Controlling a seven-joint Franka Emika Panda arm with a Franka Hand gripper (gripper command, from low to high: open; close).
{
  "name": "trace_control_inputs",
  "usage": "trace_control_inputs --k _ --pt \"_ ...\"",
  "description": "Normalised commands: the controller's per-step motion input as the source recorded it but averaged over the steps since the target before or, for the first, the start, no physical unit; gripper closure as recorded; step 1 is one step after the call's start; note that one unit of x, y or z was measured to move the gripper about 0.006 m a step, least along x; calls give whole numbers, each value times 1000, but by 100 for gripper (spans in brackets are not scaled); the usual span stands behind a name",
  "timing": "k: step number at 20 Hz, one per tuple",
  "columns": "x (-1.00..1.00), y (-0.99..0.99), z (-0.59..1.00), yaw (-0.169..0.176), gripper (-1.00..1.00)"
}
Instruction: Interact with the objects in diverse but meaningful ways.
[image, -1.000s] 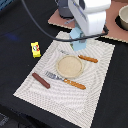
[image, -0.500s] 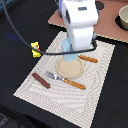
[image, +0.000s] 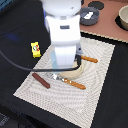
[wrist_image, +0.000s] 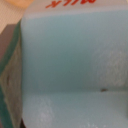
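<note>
Fingers hidden, holding something: pale blue block (wrist_image: 70, 65) fills wrist view, likely in grasp. Arm low over tan plate (image: 75, 71) on placemat (image: 95, 95). Yellow box (image: 35, 48) aside on counter (image: 20, 20); sausage (image: 41, 80) near fork (image: 70, 81).

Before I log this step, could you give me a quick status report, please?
Gripper hidden behind arm, holding something. Pale blue block fills wrist view. Sausage and yellow box untouched.
</note>
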Motion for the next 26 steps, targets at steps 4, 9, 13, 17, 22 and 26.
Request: trace_control_inputs --k 4,9,13,17,22,26 --pt "492 -879 5 0 100" --pt "725 -804 58 0 100" --pt "721 -766 26 0 100" --pt "187 -344 -215 2 100" --pt "58 -9 -87 13 -100" --pt "87 94 154 0 -100"
